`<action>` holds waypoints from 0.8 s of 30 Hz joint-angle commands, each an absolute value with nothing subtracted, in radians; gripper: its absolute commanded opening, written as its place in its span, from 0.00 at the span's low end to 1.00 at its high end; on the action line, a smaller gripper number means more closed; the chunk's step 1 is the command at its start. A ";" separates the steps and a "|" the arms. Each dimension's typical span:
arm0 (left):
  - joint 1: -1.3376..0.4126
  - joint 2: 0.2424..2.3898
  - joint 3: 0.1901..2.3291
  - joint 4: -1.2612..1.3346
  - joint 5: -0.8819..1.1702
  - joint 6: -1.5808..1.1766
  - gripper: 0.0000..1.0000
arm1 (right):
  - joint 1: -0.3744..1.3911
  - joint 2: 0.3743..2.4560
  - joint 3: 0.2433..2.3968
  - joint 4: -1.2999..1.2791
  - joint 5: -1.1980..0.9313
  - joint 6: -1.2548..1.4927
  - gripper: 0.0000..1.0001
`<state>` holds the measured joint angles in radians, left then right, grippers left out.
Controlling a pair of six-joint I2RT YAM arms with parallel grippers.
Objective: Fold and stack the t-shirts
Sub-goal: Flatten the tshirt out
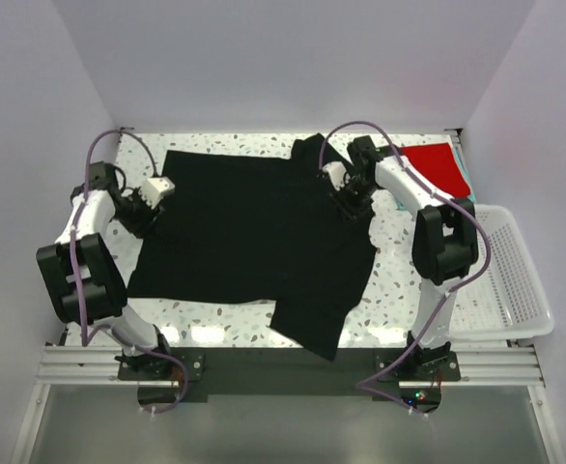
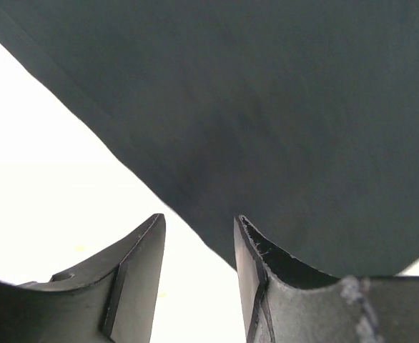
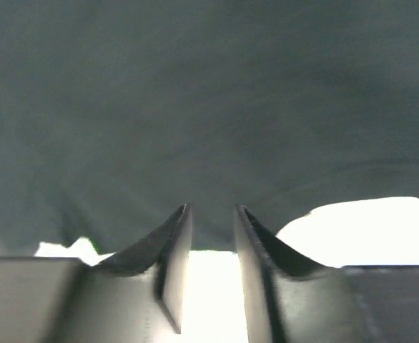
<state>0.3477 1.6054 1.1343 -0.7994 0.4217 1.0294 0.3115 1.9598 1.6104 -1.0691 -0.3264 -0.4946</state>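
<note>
The plain black cloth short-sleeved t-shirt point(image 1: 254, 232) lies spread flat across the white speckled table point(image 1: 399, 280), with one lower corner overhanging the near edge. The left gripper point(image 2: 199, 218) is spread at its left hem. The right gripper point(image 3: 213, 209) stands narrowly parted at the cloth's right edge; whether it pinches is unclear.

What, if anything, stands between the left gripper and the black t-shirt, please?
Nothing visible does. The left gripper sits open right at the edge of the black t-shirt, with only a sliver of bare table showing ahead of its fingertips.
</note>
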 commanded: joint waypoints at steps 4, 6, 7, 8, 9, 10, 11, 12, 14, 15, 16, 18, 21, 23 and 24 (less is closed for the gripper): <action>0.241 1.750 1.327 -0.499 0.462 0.636 0.51 | 0.291 2.069 1.793 -0.735 -0.077 -0.252 0.29; 0.235 1.834 1.417 -0.499 0.482 0.586 0.51 | 0.287 2.107 1.828 -0.710 -0.023 -0.232 0.27; 0.226 1.868 1.449 -0.500 0.473 0.537 0.50 | 0.284 2.161 1.874 -0.713 -0.006 -0.229 0.26; 0.224 1.932 1.483 -0.533 0.465 0.528 0.49 | 0.281 2.183 1.897 -0.721 -0.002 -0.230 0.26; 0.225 1.957 1.529 -0.547 0.459 0.520 0.47 | 0.278 2.210 1.919 -0.735 0.015 -0.232 0.26; 0.225 1.979 1.537 -0.549 0.439 0.503 0.46 | 0.275 2.230 1.945 -0.738 0.023 -0.232 0.26; 0.225 2.003 1.537 -0.545 0.410 0.499 0.45 | 0.273 2.262 1.953 -0.738 0.031 -0.233 0.26; 0.224 2.011 1.525 -0.538 0.397 0.502 0.43 | 0.272 2.276 1.959 -0.736 0.038 -0.241 0.26; 0.225 2.026 1.506 -0.538 0.359 0.506 0.42 | 0.270 2.313 1.971 -0.733 0.049 -0.253 0.27; 0.227 2.028 1.481 -0.545 0.350 0.514 0.41 | 0.268 2.325 1.979 -0.739 0.054 -0.255 0.27; 0.232 2.026 1.459 -0.545 0.344 0.514 0.41 | 0.270 2.339 1.994 -0.744 0.060 -0.259 0.28; 0.238 2.000 1.380 -0.520 0.328 0.515 0.40 | 0.270 2.374 2.009 -0.752 0.069 -0.268 0.29; 0.253 1.985 1.324 -0.483 0.304 0.509 0.38 | 0.270 2.428 2.077 -0.768 0.089 -0.270 0.30; 0.258 1.996 1.319 -0.489 0.302 0.500 0.38 | 0.270 2.462 2.147 -0.785 0.113 -0.268 0.31; 0.259 1.996 1.316 -0.491 0.307 0.496 0.37 | 0.270 2.492 2.170 -0.787 0.123 -0.270 0.31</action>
